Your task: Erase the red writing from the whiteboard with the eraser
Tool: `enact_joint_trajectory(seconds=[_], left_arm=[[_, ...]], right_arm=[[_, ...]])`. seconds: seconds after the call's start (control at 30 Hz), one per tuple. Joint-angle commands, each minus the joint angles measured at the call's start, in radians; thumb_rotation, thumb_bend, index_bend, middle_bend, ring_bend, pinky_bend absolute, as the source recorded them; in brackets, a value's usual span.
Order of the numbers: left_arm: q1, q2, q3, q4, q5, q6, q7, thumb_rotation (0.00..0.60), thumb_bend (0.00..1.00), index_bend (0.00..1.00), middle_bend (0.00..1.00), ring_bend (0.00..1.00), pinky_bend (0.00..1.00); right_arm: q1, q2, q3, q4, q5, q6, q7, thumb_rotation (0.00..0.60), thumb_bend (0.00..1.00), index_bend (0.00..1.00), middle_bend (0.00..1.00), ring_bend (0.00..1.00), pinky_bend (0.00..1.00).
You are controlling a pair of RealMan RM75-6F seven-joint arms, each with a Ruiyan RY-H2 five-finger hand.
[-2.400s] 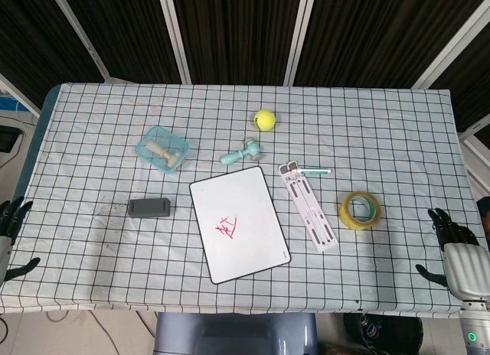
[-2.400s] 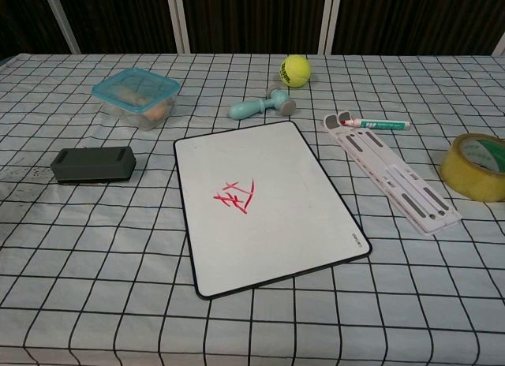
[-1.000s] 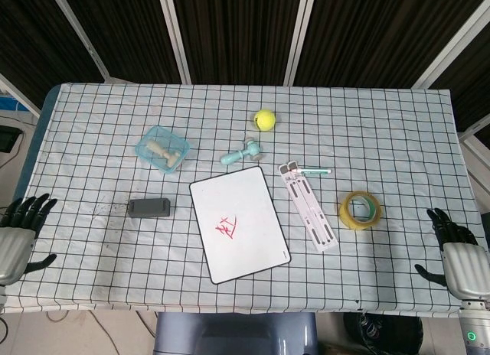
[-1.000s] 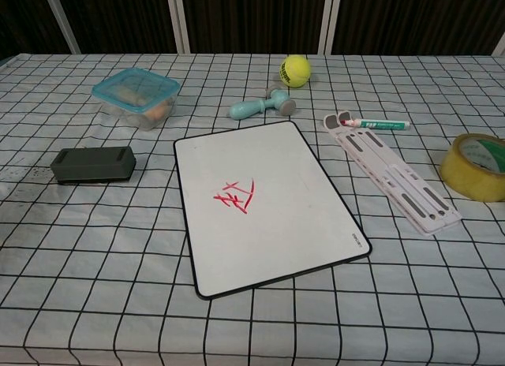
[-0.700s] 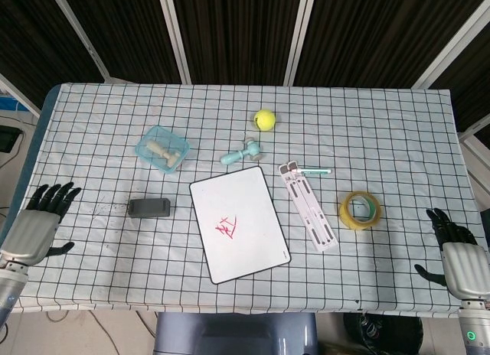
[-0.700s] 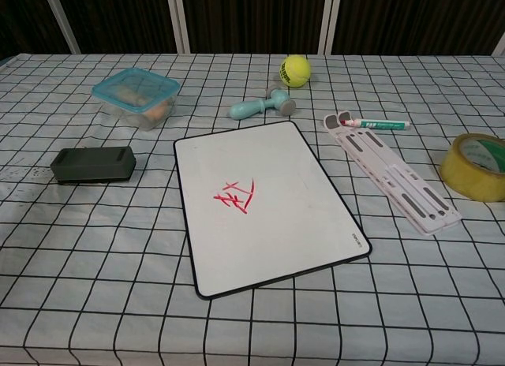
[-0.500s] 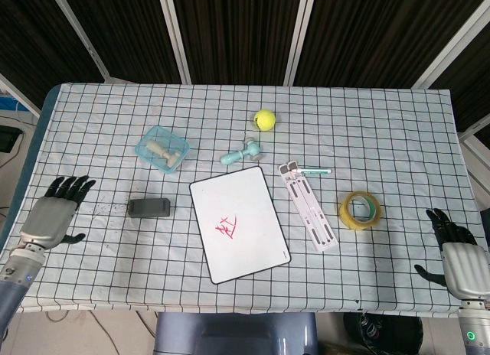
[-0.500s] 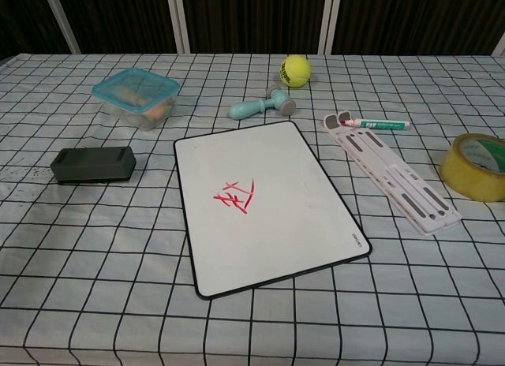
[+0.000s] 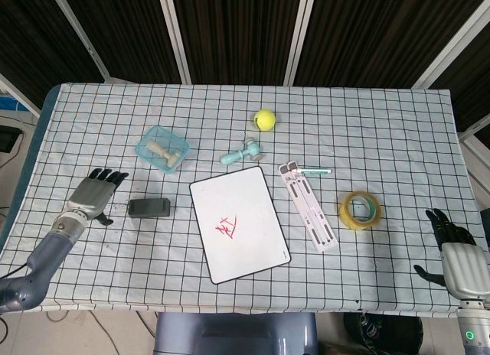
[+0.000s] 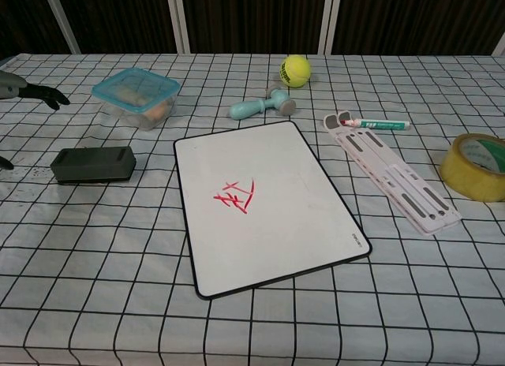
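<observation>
So the left hand (image 9: 93, 195) hangs over the table with fingers spread, holding nothing, just left of the eraser (image 9: 149, 208). The whiteboard (image 9: 240, 223), red writing (image 9: 227, 229) intact, lies right of the eraser. The right hand (image 9: 457, 255), also spread and empty, sits at the table's near right corner.

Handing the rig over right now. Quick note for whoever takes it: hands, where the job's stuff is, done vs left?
Left hand: open, empty, fingers spread, just left of the eraser, not touching it as far as the head view shows.
Right hand: open, empty, at the table's near right edge, away from everything.
Eraser: dark grey block, lying flat on the cloth left of the whiteboard, apart from it.
Whiteboard: flat at table centre, red writing intact.
Done: nothing erased, eraser not yet picked up.
Left: grasp the eraser, probably with the left hand, carry it to the board, wipe off the red marks.
</observation>
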State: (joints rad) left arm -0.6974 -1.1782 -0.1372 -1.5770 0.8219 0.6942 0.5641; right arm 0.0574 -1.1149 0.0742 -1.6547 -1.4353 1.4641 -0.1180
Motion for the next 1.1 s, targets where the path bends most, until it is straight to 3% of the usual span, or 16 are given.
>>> enact_joint_trajectory(seconds=[0.03, 0.33, 1.1], left_arm=[[-0.024, -0.025, 0.014, 0.017, -0.007, -0.017, 0.007, 0.6, 0.1, 0.05, 0.11, 0.0, 0.05], [-0.048, -0.047, 0.04, -0.014, 0.037, -0.022, -0.022, 0.6, 0.1, 0.11, 0.18, 0.0, 0.05], [-0.095, -0.142, 0.071, 0.051, 0.05, 0.046, -0.041, 0.6, 0.17, 0.26, 0.32, 0.0, 0.05]], right_arm=[[0.0, 0.0, 0.001, 0.0, 0.001, -0.001, 0.0, 0.6, 0.08, 0.06, 0.09, 0.2, 0.22], [0.002, 0.002, 0.001, 0.0, 0.004, -0.004, 0.0, 0.6, 0.08, 0.06, 0.09, 0.2, 0.22], [0.003, 0.005, 0.0, -0.005, 0.012, -0.012, 0.002, 0.6, 0.08, 0.06, 0.09, 0.2, 0.22]])
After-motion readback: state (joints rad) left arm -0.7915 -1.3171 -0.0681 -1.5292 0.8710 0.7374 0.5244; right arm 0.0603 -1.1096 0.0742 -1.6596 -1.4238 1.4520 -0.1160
